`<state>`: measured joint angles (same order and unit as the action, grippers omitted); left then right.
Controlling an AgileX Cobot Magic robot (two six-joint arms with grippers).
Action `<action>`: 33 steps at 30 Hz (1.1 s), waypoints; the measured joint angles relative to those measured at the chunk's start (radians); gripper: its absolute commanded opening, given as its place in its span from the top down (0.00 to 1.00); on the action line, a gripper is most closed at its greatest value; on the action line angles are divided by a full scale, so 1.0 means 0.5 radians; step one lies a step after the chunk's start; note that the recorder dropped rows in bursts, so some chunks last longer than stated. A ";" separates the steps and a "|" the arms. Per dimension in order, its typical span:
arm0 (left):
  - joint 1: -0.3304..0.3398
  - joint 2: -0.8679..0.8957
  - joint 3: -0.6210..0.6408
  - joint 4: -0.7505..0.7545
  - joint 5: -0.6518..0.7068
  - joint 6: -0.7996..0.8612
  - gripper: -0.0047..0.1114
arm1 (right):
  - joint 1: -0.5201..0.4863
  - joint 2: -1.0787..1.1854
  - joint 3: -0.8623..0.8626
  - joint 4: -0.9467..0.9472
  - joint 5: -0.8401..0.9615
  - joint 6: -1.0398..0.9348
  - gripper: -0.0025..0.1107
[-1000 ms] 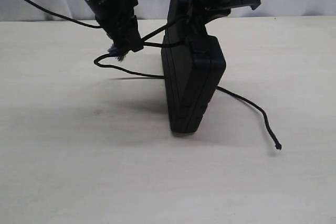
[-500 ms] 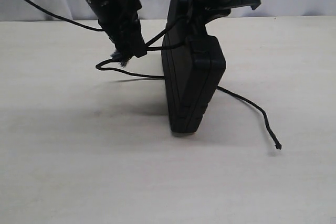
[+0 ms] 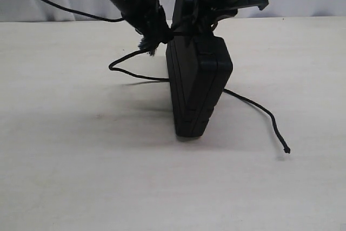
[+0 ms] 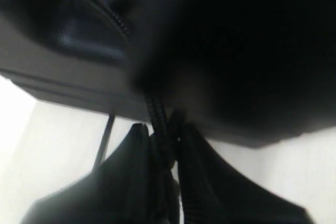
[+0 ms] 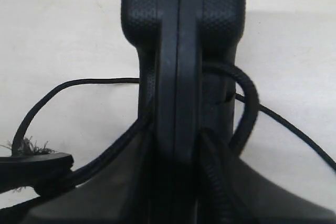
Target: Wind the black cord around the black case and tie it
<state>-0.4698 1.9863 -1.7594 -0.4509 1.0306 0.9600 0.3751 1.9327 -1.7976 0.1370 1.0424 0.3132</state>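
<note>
Cord (image 5: pixel 253 100), thin and braided, loops round the flat, pebble-textured black case (image 5: pixel 178 35).

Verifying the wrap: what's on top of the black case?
The right gripper clamps the top edge of the black case; the left gripper pinches the black cord beside it. The edge under them is covered.
</note>
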 measured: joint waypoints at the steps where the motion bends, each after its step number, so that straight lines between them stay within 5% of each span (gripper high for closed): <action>1: 0.000 0.010 -0.004 -0.031 -0.036 -0.010 0.96 | 0.000 0.000 0.000 0.000 0.000 0.000 0.94; 15: -0.011 0.141 -0.021 -0.153 -0.432 -0.036 0.96 | 0.000 0.000 0.000 -0.007 0.004 0.000 0.94; 22: -0.011 0.141 -0.021 -0.305 -0.468 0.021 0.58 | 0.000 0.000 0.000 -0.007 0.004 0.000 0.94; 28: -0.011 0.141 -0.021 0.155 -0.382 0.009 0.55 | 0.000 0.000 0.000 -0.007 0.004 -0.025 0.94; 33: -0.008 0.130 -0.025 0.199 -0.343 -0.003 0.55 | 0.000 0.000 0.000 -0.007 0.008 -0.041 0.94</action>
<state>-0.4736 2.0514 -1.7719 -0.3514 0.8591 0.9585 0.3751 1.9327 -1.7976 0.1335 1.0465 0.2926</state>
